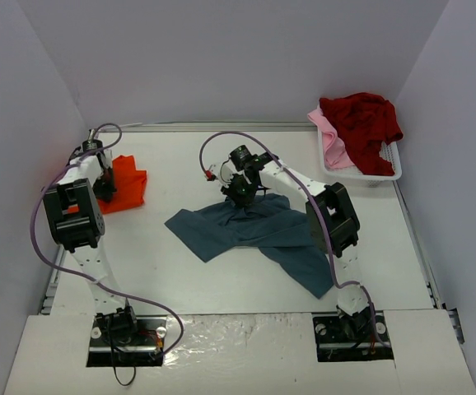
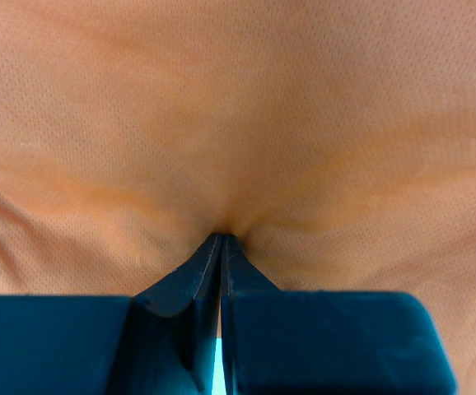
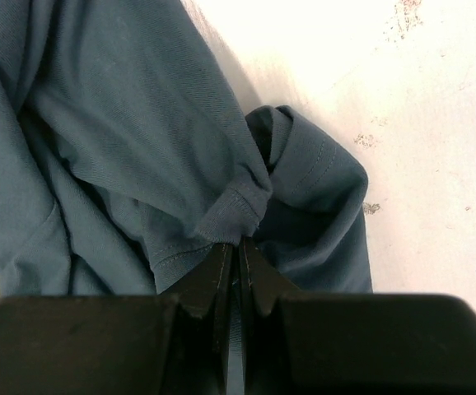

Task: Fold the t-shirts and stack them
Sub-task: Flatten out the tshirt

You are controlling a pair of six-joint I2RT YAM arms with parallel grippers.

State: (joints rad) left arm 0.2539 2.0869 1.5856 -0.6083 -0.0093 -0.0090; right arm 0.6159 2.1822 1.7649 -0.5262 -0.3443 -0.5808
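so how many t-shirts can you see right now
4: an orange one far left, a blue-grey one in the middle, a dark red one over a pale pink one in the white basket back right. More may hide underneath.

Blue-grey t-shirt (image 1: 250,234) is shown crumpled at centre, touched at 12 o'clock by right gripper (image 1: 240,194); orange t-shirt (image 1: 131,189) at 9 o'clock, by left gripper (image 1: 104,186); dark red t-shirt (image 1: 363,123) and pink t-shirt (image 1: 334,146) are held in basket (image 1: 370,174) at 2 o'clock.

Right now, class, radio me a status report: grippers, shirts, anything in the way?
Left gripper shut on orange t-shirt. Right gripper shut on blue-grey t-shirt hem, shirt crumpled, unfolded. Red t-shirt and pink t-shirt in basket; nothing in the way.
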